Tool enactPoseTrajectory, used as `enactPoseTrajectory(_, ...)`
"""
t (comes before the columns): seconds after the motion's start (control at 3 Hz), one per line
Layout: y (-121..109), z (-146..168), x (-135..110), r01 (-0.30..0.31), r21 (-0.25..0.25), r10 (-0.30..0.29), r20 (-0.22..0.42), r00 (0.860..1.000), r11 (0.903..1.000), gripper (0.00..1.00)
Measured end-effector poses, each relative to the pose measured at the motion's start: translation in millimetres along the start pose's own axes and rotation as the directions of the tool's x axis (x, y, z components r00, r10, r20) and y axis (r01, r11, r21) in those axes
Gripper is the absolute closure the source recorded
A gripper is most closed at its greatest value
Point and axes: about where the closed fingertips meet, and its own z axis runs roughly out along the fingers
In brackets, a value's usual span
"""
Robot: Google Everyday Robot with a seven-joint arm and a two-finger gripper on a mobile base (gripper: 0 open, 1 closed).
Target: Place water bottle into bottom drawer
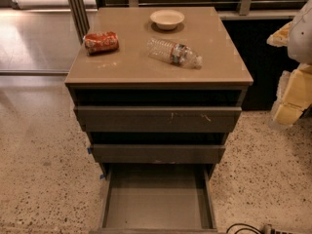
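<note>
Camera view: water bottle (173,52) lies sideways on cabinet top (126,69), upper centre, axis diagonal, cap toward lower right. bottom drawer (156,204) open, bottom centre. gripper (292,89) at right edge, grip state can't tell.

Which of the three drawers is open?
The bottom drawer, pulled out with its grey inside showing; the two above show only fronts. The gripper hangs at the right edge.

Left of your gripper (288,79) at the right edge, the clear crinkled water bottle (174,52) lies on its side, cap toward it, and lower left the grey bottom drawer (156,201) stands open.
</note>
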Motion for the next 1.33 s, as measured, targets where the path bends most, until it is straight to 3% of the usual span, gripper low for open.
enactPoseTrajectory(0.33,0,0,0,0.0,0.0,0.0,0.0,1.0,1.0,0.0)
enactPoseTrajectory(0.67,-31,8,-20,0.044,0.026,-0.045,0.012,0.999,0.9987,0.0)
enactPoseTrajectory(1.33,-123,50,-90,0.145,0.046,-0.146,0.027,0.989,0.9884,0.0)
